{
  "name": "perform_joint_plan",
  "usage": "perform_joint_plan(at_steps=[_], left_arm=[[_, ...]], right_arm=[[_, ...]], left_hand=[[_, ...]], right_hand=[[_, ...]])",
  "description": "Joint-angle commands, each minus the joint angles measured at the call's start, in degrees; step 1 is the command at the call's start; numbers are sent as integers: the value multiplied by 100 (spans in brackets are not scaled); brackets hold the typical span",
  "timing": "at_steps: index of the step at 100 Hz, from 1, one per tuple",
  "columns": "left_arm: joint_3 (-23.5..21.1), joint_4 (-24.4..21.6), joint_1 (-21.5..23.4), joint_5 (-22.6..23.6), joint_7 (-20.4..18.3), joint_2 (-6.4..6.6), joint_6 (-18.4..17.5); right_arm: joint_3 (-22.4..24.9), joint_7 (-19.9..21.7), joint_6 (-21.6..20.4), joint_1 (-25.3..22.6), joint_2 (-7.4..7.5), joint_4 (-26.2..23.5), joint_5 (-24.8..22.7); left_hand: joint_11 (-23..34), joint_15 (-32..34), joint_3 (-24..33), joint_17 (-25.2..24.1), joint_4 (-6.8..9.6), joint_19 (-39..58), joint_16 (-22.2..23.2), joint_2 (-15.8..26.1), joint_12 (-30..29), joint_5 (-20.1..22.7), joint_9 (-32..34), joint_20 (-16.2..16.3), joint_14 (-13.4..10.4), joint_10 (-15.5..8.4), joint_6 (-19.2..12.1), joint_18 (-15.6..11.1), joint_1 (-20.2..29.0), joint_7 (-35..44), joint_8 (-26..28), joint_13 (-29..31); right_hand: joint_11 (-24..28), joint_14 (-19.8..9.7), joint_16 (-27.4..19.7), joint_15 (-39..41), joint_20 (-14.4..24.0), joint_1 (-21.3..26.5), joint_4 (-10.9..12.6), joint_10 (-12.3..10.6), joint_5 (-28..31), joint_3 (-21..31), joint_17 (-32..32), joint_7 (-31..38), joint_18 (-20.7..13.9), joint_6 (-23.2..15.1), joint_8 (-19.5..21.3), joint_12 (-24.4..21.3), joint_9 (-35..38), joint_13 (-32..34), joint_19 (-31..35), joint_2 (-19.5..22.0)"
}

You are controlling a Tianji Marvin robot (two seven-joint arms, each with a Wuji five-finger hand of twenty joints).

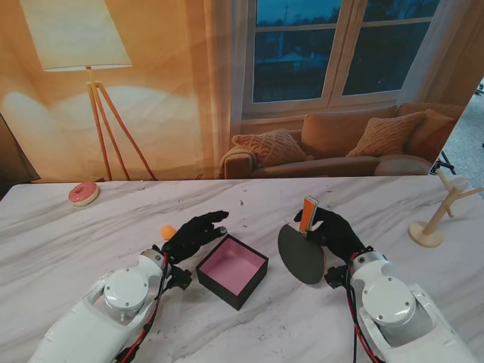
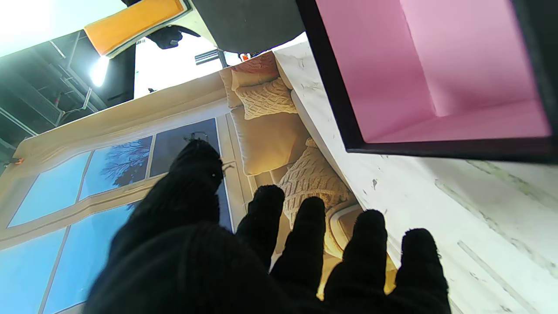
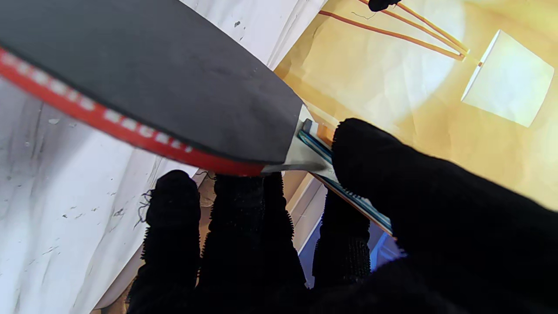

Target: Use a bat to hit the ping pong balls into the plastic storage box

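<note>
The right hand [image 1: 338,231] was closed around the handle of the bat [image 1: 300,253], thumb on one side and fingers on the other; the orange handle end stuck up out of the fist, and the dark round blade hung down toward the table [image 1: 68,249], its lower edge close to or touching the marble, I could not tell which; in the right wrist view the bat [image 3: 165,83] showed a black face with a red edge, the thumb [image 3: 375,165] pressed to the handle where it met the blade.

The box [image 1: 232,270], black outside and pink inside, sat open on the table between the two hands, turned cornerwise to me; it looked empty; the bat stood just to its right, apart from it.

The left hand [image 1: 193,233] held nothing, fingers spread and stretched out above the table just beside the box's back corner; the left wrist view showed the same hand [image 2: 261,253] with all five fingers apart and the pink box [image 2: 436,74] close ahead.

One orange ball [image 1: 168,231] lay on the table just left of that hand, partly hidden by it; whether they touched could not be told.

A pink doughnut [image 1: 83,193] lay far off to the left near the table's back edge; a wooden stand [image 1: 439,215] stood far right.
</note>
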Motion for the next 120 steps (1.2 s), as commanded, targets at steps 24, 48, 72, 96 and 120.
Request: perform_joint_plan(at_steps=[24,48,72,96,120], left_arm=[[4,-45,4,-31,-108,-25,34],[-1,-52,6,-37,-121,-23,52],[-5,-59,10,-50,-134,-21,63],[4,-53,2,-59,-146,-21,76],[8,-47,-6,-76,-172,-19,85]], right_arm=[[-124,-103,15,69,-69,59,-68],[-132,-155,-61,86,-69,116,-175],[9,-49,-76,-15,-25,129,-324],[201,89,-304,-84,66,206,-836],[309,438,-469,-89,169,265,-1052]], left_hand=[[-27,-20,-216,34,50,90,50,144,64,151,76,149,7,-14,-34,-74,154,0,-49,-26],[-31,-20,-236,57,50,102,54,163,63,153,72,164,21,8,-30,-63,171,-2,-51,-32],[-28,-14,-272,78,49,116,60,182,65,165,75,185,25,-2,-28,-52,188,3,-50,-28],[-27,-10,-299,92,50,123,64,194,65,195,78,201,37,2,-7,-37,205,11,-48,-25],[-27,-7,-332,110,50,132,67,211,64,208,73,217,50,-12,-3,-31,215,10,-49,-25]], right_hand=[[160,-163,-235,99,-133,252,-450,-46,351,174,43,1596,-101,156,603,-38,-98,-119,-92,-658],[326,-17,-542,422,-164,1188,-400,-31,920,173,220,2484,-107,233,1069,14,111,-23,15,-316],[438,-212,-121,279,-100,195,-534,56,779,25,85,2402,-161,340,863,147,9,38,162,-690],[799,-168,431,295,-38,-404,-628,125,710,-60,149,2103,-99,304,645,544,421,284,320,-696],[941,8,629,788,49,-488,-595,61,544,-64,566,1622,58,382,286,867,1466,1001,698,-646]])
